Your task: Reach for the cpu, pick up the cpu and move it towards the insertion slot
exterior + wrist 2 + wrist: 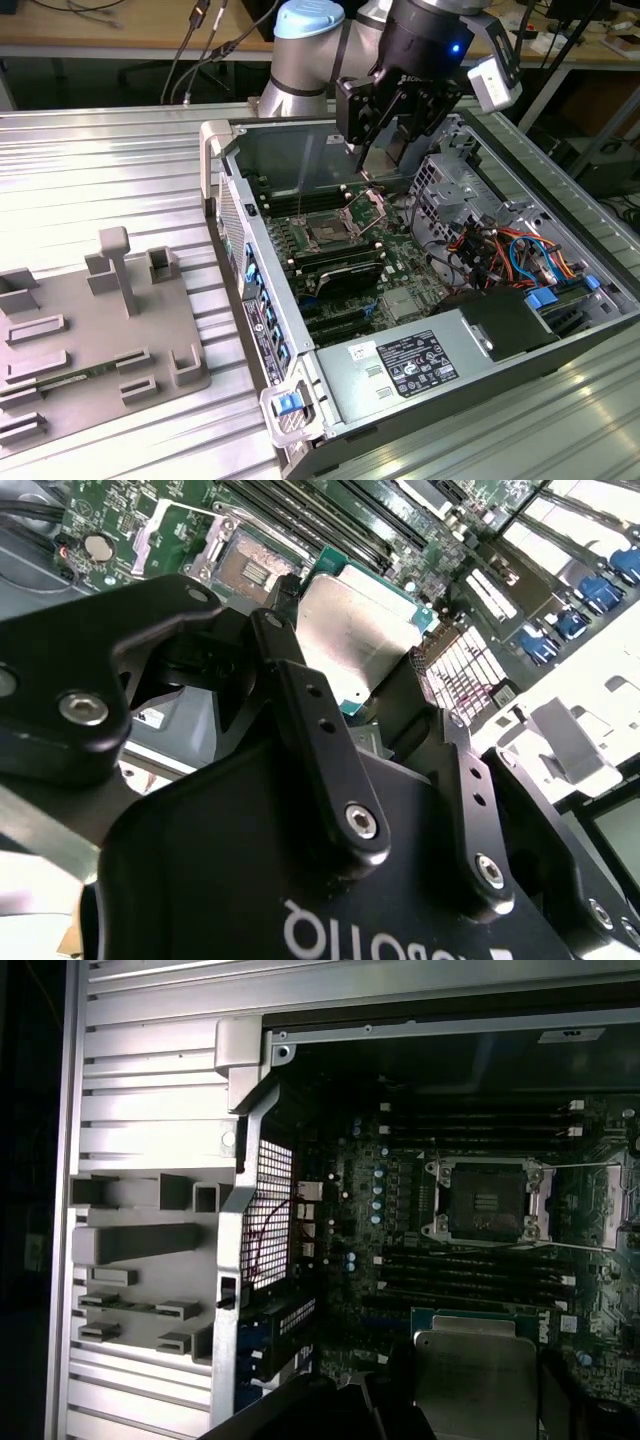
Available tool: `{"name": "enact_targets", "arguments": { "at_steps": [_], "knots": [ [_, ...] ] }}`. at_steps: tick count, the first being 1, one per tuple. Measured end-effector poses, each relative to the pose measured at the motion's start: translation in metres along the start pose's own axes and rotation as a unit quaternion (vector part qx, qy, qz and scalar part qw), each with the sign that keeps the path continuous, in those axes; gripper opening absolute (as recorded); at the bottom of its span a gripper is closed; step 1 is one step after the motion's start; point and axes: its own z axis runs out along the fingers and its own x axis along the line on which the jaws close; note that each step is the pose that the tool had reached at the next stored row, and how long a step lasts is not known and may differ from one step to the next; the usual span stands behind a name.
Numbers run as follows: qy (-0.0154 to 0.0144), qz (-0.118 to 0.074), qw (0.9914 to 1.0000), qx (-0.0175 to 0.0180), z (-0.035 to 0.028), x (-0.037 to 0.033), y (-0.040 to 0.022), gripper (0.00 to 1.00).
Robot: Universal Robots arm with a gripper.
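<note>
Pincer (365,675) clamps the cpu (355,630) above the insertion slot (487,1201); its lettering appears inverted.

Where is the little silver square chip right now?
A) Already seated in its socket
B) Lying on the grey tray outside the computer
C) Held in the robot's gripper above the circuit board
C: in both wrist views the cpu sits clamped in the gripper over the board, while the insertion slot lies open and bare, apart from it.

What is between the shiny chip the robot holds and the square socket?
In the first wrist view, long black memory slots lie between the cpu and the insertion slot.
</note>
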Motion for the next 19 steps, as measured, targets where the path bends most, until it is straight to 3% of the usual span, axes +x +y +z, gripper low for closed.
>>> {"name": "enact_targets", "arguments": {
  "at_steps": [8,19],
  "knots": [
    [0.0,0.0,1.0,0.0,-0.0004,-0.0142,0.0013,0.55],
    [0.0,0.001,1.0,-0.0001,0.0007,-0.0185,0.0288,0.55]
  ]
}}
